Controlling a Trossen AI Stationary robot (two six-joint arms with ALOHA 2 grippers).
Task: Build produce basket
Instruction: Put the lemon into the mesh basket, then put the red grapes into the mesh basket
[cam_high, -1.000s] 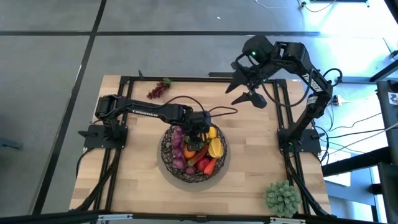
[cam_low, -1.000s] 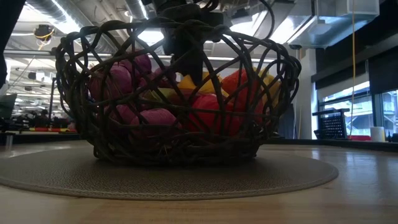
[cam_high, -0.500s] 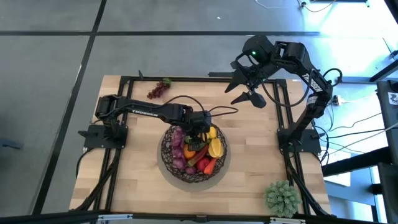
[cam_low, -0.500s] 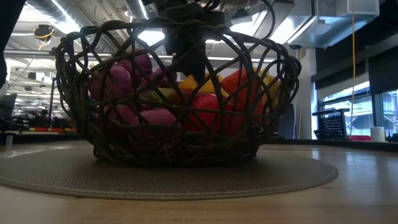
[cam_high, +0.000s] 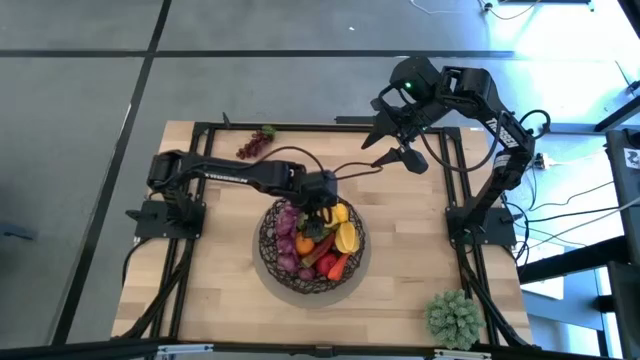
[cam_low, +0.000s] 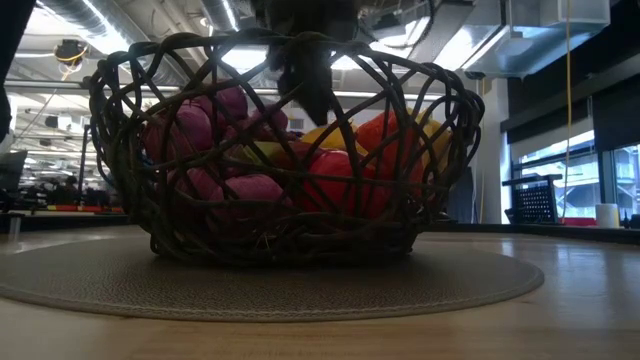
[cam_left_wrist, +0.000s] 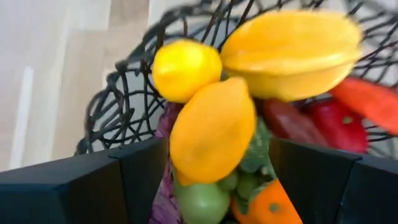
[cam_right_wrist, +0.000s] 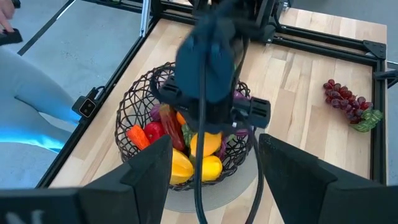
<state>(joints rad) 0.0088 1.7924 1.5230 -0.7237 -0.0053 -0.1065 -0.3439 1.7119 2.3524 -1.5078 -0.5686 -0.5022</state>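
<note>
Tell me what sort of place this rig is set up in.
Likely an industrial lab or workshop. The wooden table stands on a bare grey concrete floor, the low view shows exposed ceiling ducts and strip lights, and cables trail off beside the right arm.

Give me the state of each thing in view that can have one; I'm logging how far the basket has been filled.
basket: upright on a round mat, holding mixed produce.
yellow lemon: lying in the basket, between the open left pincer's fingers, not gripped.
left pincer: open, above the basket's far side.
right pincer: open, empty, raised over the table's far right.
purple grape bunch: outside the basket, lying on the table near the far edge.
</note>
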